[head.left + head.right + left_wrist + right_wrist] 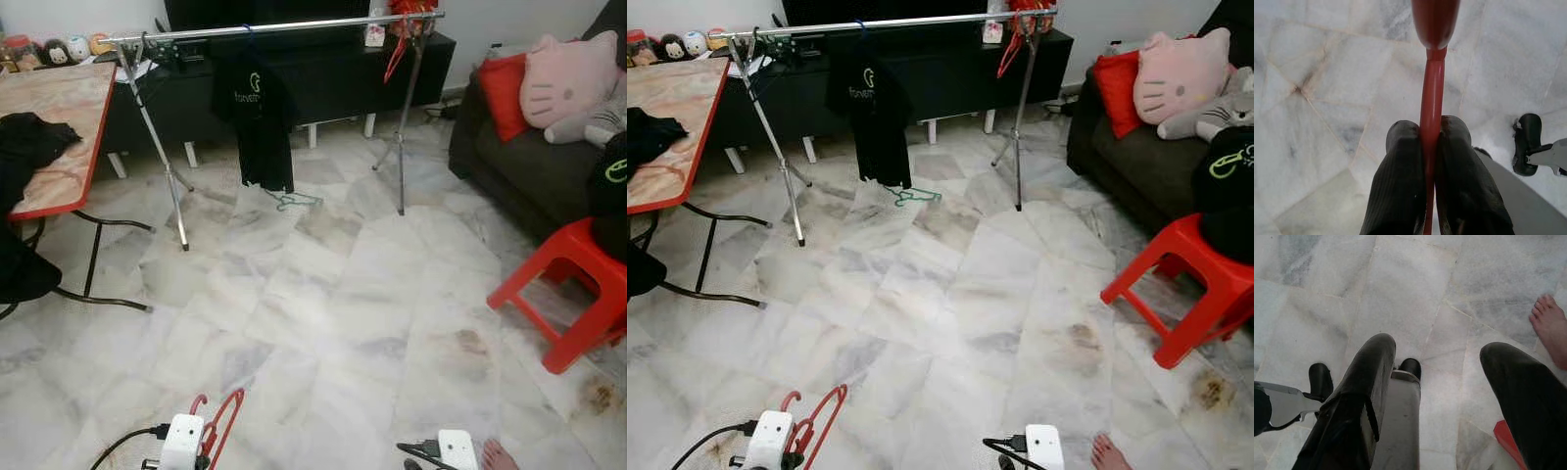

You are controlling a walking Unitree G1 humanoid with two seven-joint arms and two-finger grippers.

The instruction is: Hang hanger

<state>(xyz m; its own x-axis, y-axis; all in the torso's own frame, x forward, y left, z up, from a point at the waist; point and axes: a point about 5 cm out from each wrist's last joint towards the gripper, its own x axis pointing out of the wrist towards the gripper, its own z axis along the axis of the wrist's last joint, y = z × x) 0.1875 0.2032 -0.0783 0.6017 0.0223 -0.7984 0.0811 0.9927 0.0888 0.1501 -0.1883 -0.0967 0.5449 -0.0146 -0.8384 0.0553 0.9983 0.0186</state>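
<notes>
The left gripper has its jaws clamped on a red hanger, held low over the floor. The right gripper hangs spread and empty. The rail stands well ahead, so carrying and hooking remain.

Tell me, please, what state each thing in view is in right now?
Left gripper: shut on red hanger.
Right gripper: open, holding nothing.
Black shirt: hanging from the rail.
Green hanger: lying on the floor.
Red stool: upright.
</notes>
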